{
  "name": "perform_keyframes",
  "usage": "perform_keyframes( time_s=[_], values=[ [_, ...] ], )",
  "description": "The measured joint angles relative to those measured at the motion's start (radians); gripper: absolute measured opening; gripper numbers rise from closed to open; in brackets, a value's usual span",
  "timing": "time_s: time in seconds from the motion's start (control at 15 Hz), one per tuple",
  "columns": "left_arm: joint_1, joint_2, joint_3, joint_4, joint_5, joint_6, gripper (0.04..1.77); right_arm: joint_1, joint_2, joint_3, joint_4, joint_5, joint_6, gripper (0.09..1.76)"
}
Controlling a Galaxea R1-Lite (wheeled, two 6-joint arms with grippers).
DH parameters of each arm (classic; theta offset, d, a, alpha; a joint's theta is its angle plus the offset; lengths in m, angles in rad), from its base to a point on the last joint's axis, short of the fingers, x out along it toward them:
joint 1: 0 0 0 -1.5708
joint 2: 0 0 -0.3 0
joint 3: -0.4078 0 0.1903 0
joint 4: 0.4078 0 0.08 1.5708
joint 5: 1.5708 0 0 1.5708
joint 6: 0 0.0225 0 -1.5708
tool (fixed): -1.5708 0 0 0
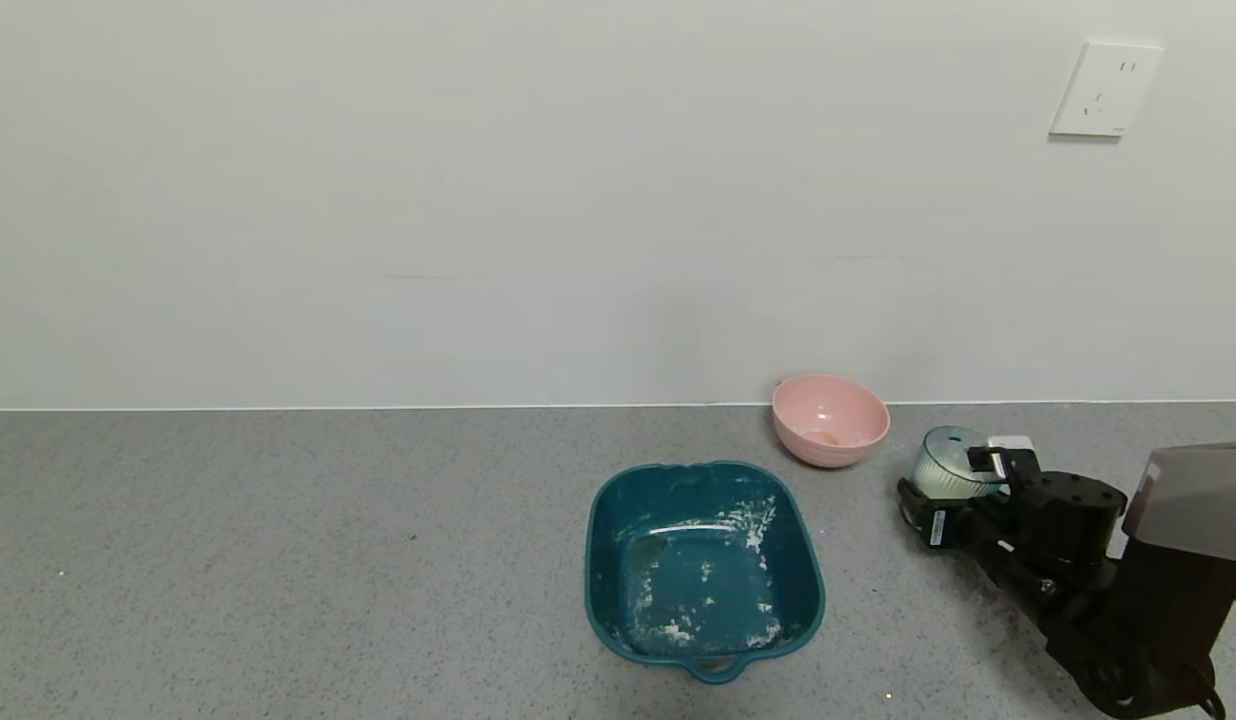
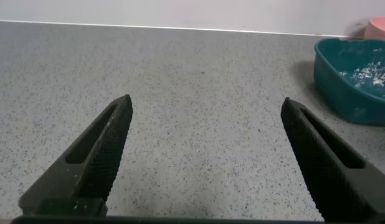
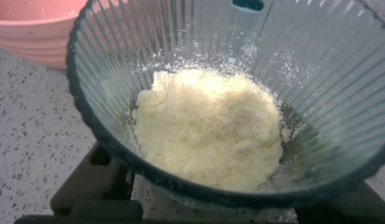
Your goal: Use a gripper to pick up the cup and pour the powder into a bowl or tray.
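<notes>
The ribbed pale blue-green cup (image 1: pixel 940 472) stands at the right of the counter, just right of the pink bowl (image 1: pixel 830 420). My right gripper (image 1: pixel 958 482) is closing on the cup, with one finger on each side of its wall. In the right wrist view the cup (image 3: pixel 317 62) fills the picture, holding a clumpy heap of off-white powder (image 3: pixel 205 127), and the pink bowl (image 3: pixel 30 31) is right behind it. My left gripper (image 2: pixel 206 99) is open and empty over bare counter, out of the head view.
A dark teal square tray (image 1: pixel 598 560) with powder traces on its floor sits in front of the pink bowl, to its left; it shows in the left wrist view (image 2: pixel 348 87). The white wall rises close behind the bowl, with a socket (image 1: pixel 1105 88).
</notes>
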Motion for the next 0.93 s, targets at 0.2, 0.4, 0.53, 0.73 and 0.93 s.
perform_keyframes(
  time_s=[0.2, 0.4, 0.53, 0.73, 0.93],
  values=[
    [0.000, 0.000, 0.000, 0.000, 0.000, 0.000, 1.72, 0.000, 0.000, 0.001, 0.000, 0.000, -0.001, 1.35],
    [0.000, 0.000, 0.000, 0.000, 0.000, 0.000, 1.72, -0.004, -0.002, 0.004, 0.000, 0.000, -0.001, 1.35],
    [0.000, 0.000, 0.000, 0.000, 0.000, 0.000, 1.72, -0.008, -0.005, 0.009, 0.000, 0.002, -0.001, 1.35],
    [0.000, 0.000, 0.000, 0.000, 0.000, 0.000, 1.72, -0.010, -0.021, 0.016, 0.002, 0.006, -0.001, 1.35],
    [0.000, 0.000, 0.000, -0.001, 0.000, 0.000, 1.72, -0.012, -0.057, 0.029, 0.010, 0.009, -0.010, 1.35]
  ],
)
